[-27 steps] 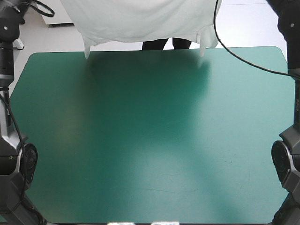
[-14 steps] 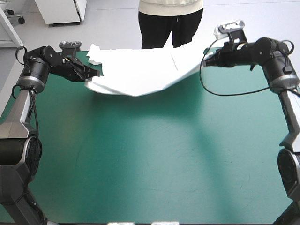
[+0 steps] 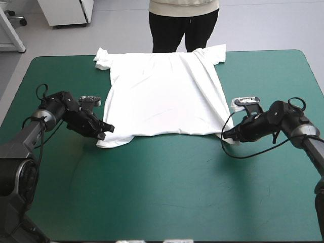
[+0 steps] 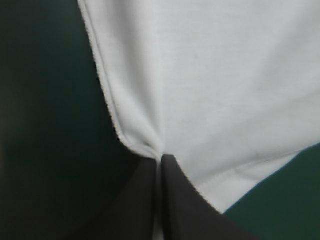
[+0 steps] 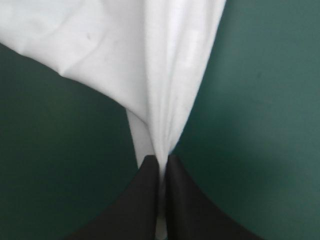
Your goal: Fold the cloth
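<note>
1. The T-shirt (image 3: 164,96) lies spread flat on the far half of the teal-green cover (image 3: 167,192), sleeves at the far edge and hem toward the near edge.
2. Your left gripper (image 3: 105,128) is clamped on the hem's left corner, and your right gripper (image 3: 227,134) on its right corner.
3. The cloth lies ahead of both grippers, its long axis running near to far. Neither arm is nearer.

The white short-sleeved T-shirt (image 3: 164,96) lies spread flat on the bench (image 3: 167,192), up toward 12 o'clock, with its sleeves by the far edge. Its hem faces 6 o'clock. The hem corners pucker at 7 and 5 o'clock, nipped in the left claw (image 3: 106,128) and the right claw (image 3: 226,135).
</note>
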`<state>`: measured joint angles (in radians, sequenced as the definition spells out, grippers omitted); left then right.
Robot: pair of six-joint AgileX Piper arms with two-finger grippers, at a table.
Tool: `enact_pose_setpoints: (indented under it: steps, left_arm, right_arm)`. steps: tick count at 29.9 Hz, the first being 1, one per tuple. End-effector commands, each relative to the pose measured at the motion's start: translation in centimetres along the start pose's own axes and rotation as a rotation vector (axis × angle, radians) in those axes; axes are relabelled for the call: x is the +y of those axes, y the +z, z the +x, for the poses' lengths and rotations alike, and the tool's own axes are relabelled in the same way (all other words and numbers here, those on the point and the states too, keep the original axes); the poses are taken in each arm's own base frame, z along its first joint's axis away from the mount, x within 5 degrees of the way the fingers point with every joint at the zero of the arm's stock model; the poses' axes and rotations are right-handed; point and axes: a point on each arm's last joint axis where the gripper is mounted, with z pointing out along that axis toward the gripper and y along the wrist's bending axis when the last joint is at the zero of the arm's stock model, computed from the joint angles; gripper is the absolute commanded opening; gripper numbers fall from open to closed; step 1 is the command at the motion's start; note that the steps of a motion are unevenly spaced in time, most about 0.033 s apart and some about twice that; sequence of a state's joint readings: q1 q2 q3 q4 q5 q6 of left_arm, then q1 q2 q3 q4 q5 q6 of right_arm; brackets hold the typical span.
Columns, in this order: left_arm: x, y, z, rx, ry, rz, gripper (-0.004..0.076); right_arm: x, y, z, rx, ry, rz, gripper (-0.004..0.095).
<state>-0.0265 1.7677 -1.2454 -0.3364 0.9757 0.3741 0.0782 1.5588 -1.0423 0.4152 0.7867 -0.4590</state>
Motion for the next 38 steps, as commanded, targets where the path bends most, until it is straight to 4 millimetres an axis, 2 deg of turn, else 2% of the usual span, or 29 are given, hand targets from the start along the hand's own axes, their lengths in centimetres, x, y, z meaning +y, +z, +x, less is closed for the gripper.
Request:
enact_pose_setpoints:
  steps: [1,9,12,21,26,33,38]
  left_arm:
    - [-1.2,-2.1,1.5,-0.075,0.017,-0.002,-0.0009]
    - [-1.6,-4.8,5.1,-0.085,0.049,-0.121,-0.0009]
    - [-1.8,-5.6,6.4,-0.083,0.043,-0.141,-0.0009]
    - [-2.7,-5.2,11.2,-0.002,0.015,-0.12,-0.0009]
    - [-3.4,-6.0,13.7,-0.008,-0.003,-0.116,-0.0009]
    - [-4.1,-6.8,16.3,0.014,-0.007,-0.104,-0.0009]
    - [-4.1,-6.2,17.4,0.015,-0.012,-0.103,-0.0009]
  right_arm:
    - [0.2,-1.3,1.2,-0.025,-0.014,0.03,-0.0017]
    - [0.2,-2.4,4.3,0.039,-0.014,0.102,-0.0017]
    - [0.6,-2.4,6.0,0.073,-0.002,0.092,-0.0017]
    - [1.7,-3.1,11.0,0.141,0.022,0.072,-0.0018]
    - [2.4,-4.5,12.2,0.11,0.045,0.069,-0.0017]
    - [3.1,-5.8,13.2,0.141,0.051,0.049,-0.0017]
    - [3.1,-6.0,13.2,0.115,0.05,0.059,-0.0017]
